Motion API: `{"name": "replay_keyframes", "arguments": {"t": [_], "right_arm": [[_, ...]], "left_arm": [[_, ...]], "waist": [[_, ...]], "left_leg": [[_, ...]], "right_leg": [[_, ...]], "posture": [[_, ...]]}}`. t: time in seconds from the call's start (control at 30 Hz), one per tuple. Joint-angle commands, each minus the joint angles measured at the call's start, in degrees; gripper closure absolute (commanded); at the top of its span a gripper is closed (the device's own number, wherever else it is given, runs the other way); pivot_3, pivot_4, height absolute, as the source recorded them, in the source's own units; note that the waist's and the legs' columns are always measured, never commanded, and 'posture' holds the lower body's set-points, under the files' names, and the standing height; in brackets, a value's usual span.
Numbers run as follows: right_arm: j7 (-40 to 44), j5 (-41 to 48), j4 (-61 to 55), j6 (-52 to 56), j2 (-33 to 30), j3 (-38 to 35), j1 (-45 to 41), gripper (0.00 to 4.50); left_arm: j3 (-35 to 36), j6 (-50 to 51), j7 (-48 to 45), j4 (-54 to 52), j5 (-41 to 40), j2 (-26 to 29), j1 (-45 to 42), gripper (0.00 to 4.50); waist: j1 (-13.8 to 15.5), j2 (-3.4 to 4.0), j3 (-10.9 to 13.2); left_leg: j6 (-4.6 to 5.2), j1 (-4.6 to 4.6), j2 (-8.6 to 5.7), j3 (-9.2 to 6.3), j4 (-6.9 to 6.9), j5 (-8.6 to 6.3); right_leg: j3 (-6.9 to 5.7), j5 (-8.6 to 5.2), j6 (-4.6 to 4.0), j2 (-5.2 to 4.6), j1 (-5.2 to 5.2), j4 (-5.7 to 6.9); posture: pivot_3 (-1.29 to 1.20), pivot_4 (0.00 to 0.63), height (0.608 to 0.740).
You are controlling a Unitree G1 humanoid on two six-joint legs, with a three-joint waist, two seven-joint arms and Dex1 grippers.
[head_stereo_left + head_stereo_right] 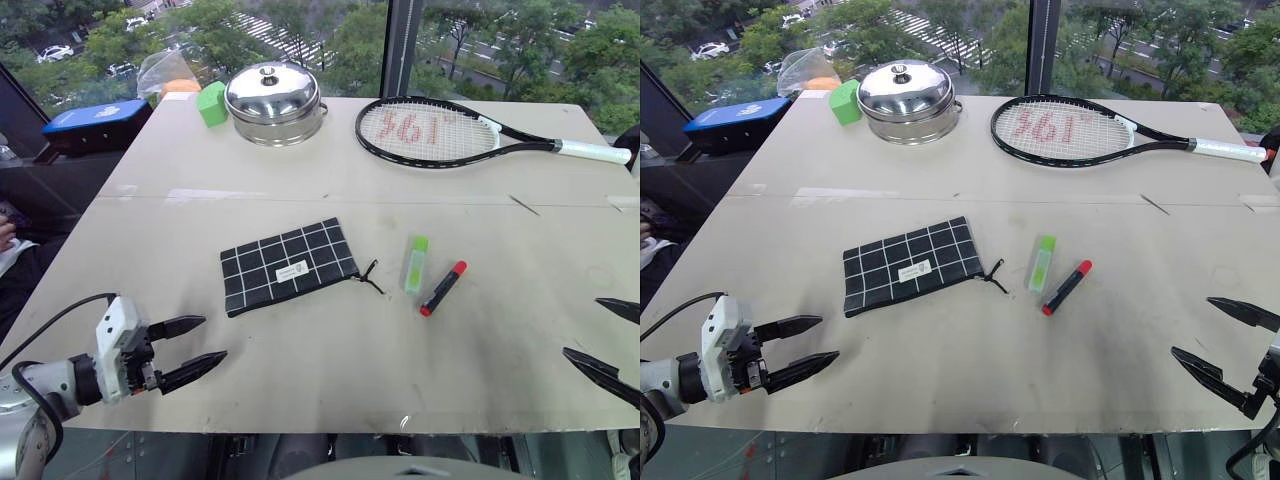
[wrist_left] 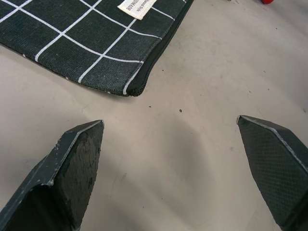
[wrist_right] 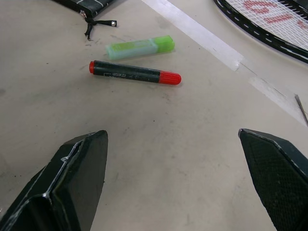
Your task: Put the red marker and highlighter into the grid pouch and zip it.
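I see a wide pale beige tabletop (image 1: 330,400) with all task things near its middle. If I take the middle of the tabletop as a clock centre, the far side holds a black tennis racket with white strings and a white grip (image 1: 440,132) at about 1 o'clock and a round steel pot with a lid (image 1: 274,102) at about 11 o'clock, a small green cube (image 1: 211,103) touching it on its left.

The flat black fabric grid pouch with white lines and a small white label (image 1: 288,264) lies close to the centre, slightly toward 9 o'clock, its black pull cord pointing to 3 o'clock. The zipper looks closed, I think. The pouch is soft and light, so I judge it will slide and fold if I pull only the cord; one claw should pin the fabric near the far corner while the other takes the cord.

The slim black marker with red cap and red end (image 1: 443,288) lies at about 3 o'clock, just beside the short light green translucent highlighter (image 1: 416,263), not touching. Both are stiff, light and smooth; I would take each across the middle of the barrel, because they may roll.

The left claw (image 1: 196,347) hovers at 8 o'clock, pointing toward the pouch, fingers wide apart and empty. The right claw (image 1: 1215,337) hovers at 4 o'clock, also spread and empty, aimed toward the marker.
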Motion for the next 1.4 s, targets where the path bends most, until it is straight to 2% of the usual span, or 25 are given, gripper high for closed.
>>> {"name": "replay_keyframes", "arguments": {"t": [0.03, 0.1, 0.23, 0.33, 0.43, 0.53, 0.7, 0.87, 0.97, 1.4], "right_arm": [[0.0, 2.7, -0.7, 0.2, -1.3, -1.3, -1.5, 0.08], [-1.5, 6.1, -2.6, 3.0, -2.0, 0.4, -4.2, 0.08], [-3.8, 11.9, -6.5, 7.2, -2.3, 2.1, -7.3, 0.08], [-4.7, 15.0, -10.0, 9.7, -2.9, 4.4, -8.6, 0.08], [-5.0, 15.7, -12.5, 10.8, -3.5, 6.6, -9.4, 0.08], [-6.1, 16.2, -14.1, 11.4, -3.4, 7.9, -10.2, 0.08], [-6.8, 16.0, -15.0, 11.5, -2.8, 7.8, -9.8, 0.08], [-7.2, 16.1, -15.9, 11.0, -2.4, 7.2, -8.4, 0.08], [-7.4, 16.2, -16.2, 10.9, -2.2, 7.2, -8.0, 0.08], [-7.6, 15.9, -16.5, 10.0, -1.4, 7.2, -7.1, 0.08]], "left_arm": [[1.4, 2.2, 2.3, -4.0, -2.6, -0.9, -0.6, 0.00], [1.4, 2.9, 5.3, -5.0, -2.9, -1.9, -2.4, 0.00], [1.6, -2.3, 5.6, -0.9, 1.4, -1.6, -4.6, 0.00], [-0.2, -18.2, 3.8, 6.1, 10.3, -0.3, -6.8, 0.00], [-2.8, -39.7, 4.6, 16.0, 19.9, 0.4, -10.3, 0.00], [-5.5, -55.9, 8.4, 24.5, 27.7, 0.8, -13.6, 0.00], [-8.6, -70.1, 19.1, 29.1, 39.8, 0.3, -16.2, 0.00], [-11.2, -74.1, 27.4, 30.1, 47.0, 0.0, -17.1, 0.00], [-12.4, -74.5, 34.1, 30.7, 53.1, -0.4, -19.5, 0.00], [-21.0, -74.4, 53.9, 34.9, 68.6, 2.2, -27.9, 0.00]], "waist": [[0.0, -0.01, 0.0], [0.0, 0.00, 0.0], [0.0, 0.02, 0.0], [0.0, 0.01, 0.0], [0.2, -0.03, 0.0], [0.3, -0.11, -0.1], [0.4, -0.12, -0.2], [0.9, 0.50, -0.5], [1.5, 0.57, -0.6], [1.7, 0.62, -0.6]], "left_leg": [[0.00, 0.00, 0.00, 0.00, 0.00, 0.00], [0.01, 0.00, 0.00, 0.02, 0.00, -0.01], [0.02, 0.03, 0.00, -0.02, 0.03, 0.00], [0.21, 0.03, 0.01, -0.03, -0.01, 0.10], [0.21, 0.00, -0.01, 0.02, -0.09, 0.10], [0.28, 0.00, -0.04, 0.09, -0.10, 0.06], [0.30, -0.01, -0.08, 0.13, -0.09, 0.00], [0.27, 0.00, -0.10, 0.15, -0.09, -0.01], [0.34, 0.03, -0.11, 0.15, -0.09, 0.03], [0.39, 0.12, -0.11, 0.06, 0.02, 0.06]], "right_leg": [[0.00, 0.00, 0.00, 0.00, 0.00, 0.00], [0.01, 0.00, 0.00, -0.01, 0.00, 0.00], [0.03, 0.10, -0.16, 0.02, 0.00, 0.04], [0.01, 0.10, -0.22, 0.08, 0.00, 0.05], [-0.04, 0.04, -0.35, 0.09, -0.05, 0.02], [-0.03, 0.04, -0.36, -0.03, -0.05, -0.02], [0.04, 0.06, -0.35, -0.24, -0.04, -0.04], [0.00, 0.06, -0.34, -0.35, -0.02, 0.00], [-0.06, 0.06, -0.33, -0.33, -0.02, 0.08], [-0.62, -0.03, -0.16, -0.26, 0.19, 0.21]], "posture": [[0.00, 0.150, 0.740], [0.00, 0.150, 0.740], [0.00, 0.150, 0.740], [0.00, 0.150, 0.740], [0.00, 0.150, 0.740], [0.00, 0.150, 0.740], [0.00, 0.150, 0.740], [0.00, 0.150, 0.740], [0.00, 0.150, 0.740], [0.00, 0.150, 0.740]]}}
